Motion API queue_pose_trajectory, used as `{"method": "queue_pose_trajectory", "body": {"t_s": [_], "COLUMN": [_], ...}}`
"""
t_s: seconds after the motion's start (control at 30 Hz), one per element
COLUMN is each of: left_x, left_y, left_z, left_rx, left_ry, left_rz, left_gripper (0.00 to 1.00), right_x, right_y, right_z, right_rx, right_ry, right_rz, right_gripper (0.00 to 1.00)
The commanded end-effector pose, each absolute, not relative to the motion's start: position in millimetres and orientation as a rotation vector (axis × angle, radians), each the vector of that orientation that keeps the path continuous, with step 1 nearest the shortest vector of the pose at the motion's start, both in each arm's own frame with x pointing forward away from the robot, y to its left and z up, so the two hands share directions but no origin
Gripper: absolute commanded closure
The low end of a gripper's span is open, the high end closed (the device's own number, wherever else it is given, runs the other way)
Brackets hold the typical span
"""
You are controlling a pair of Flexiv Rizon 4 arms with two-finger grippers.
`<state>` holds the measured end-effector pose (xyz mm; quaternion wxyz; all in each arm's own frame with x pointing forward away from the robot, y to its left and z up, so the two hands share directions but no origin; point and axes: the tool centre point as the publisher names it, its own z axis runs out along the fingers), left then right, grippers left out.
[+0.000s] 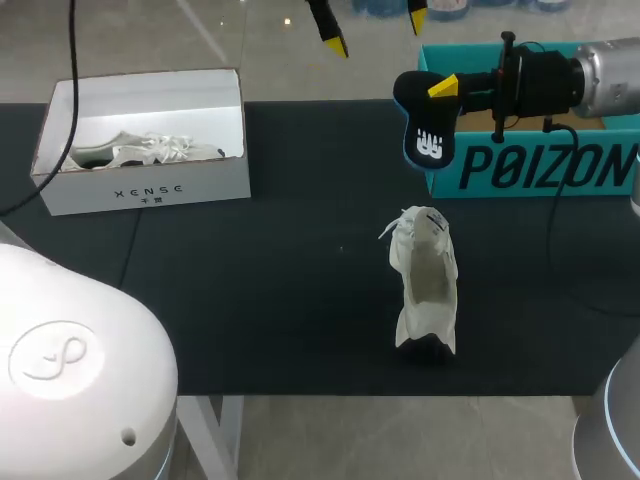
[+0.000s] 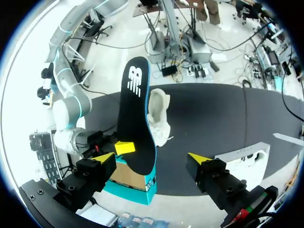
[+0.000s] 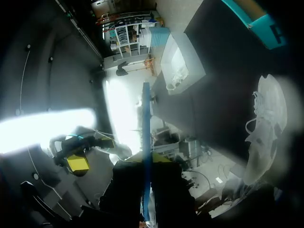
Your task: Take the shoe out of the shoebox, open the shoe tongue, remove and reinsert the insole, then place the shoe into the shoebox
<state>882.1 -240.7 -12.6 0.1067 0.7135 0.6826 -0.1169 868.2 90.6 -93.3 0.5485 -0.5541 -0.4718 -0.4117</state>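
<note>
One black insole (image 1: 428,128) hangs in the air over the far side of the table, with your right gripper (image 1: 446,90) clamped across its two faces at the end away from the white logo. Held by that end, the logo end stays free, which looks like the end meant to lead back into the shoe. The right wrist view shows the insole edge-on as a thin blue line running out between the fingers.

The white shoe (image 1: 425,285) sits alone on the dark mat (image 1: 250,300), toward the near edge and well apart from the insole. Its laces are loose and its mouth is turned up and gaping. It seems to have been left that way so the insole can go back in without a second hand prying it open.

Your left gripper (image 1: 375,25) hovers beyond the far edge of the mat, fingers spread and holding nothing. From its own camera the insole stands ahead of it, roughly between the fingers. It may be placed to take or steady the insole, though that view does not settle how close it is.

The white box (image 1: 150,188) at the left holds another pale shoe (image 1: 140,152). The teal box (image 1: 530,170) stands just behind the insole. By the look of things the removal is done, and the reinsertion and boxing are not.
</note>
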Motion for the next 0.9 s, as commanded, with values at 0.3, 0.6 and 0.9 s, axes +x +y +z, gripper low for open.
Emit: {"method": "queue_pose_trajectory", "body": {"t_s": [0.3,0.6,0.9], "left_x": [903.6,903.6,903.6], "left_y": [-262.2,-262.2,-262.2], "left_z": [0.7,0.7,0.7], "left_rx": [2.341,2.341,2.341], "left_ry": [2.091,2.091,2.091], "left_rz": [0.031,0.031,0.031], "left_gripper": [0.00,0.00,0.00], "right_x": [869.1,871.7,868.6], "right_y": [91.0,89.0,64.4], "right_z": [-93.5,-92.1,-91.1], "right_rx": [-1.313,-1.332,-1.379], "right_ry": [-1.119,-1.161,-1.178], "right_rz": [-0.973,-0.959,-0.971], "right_gripper": [1.00,1.00,1.00]}}
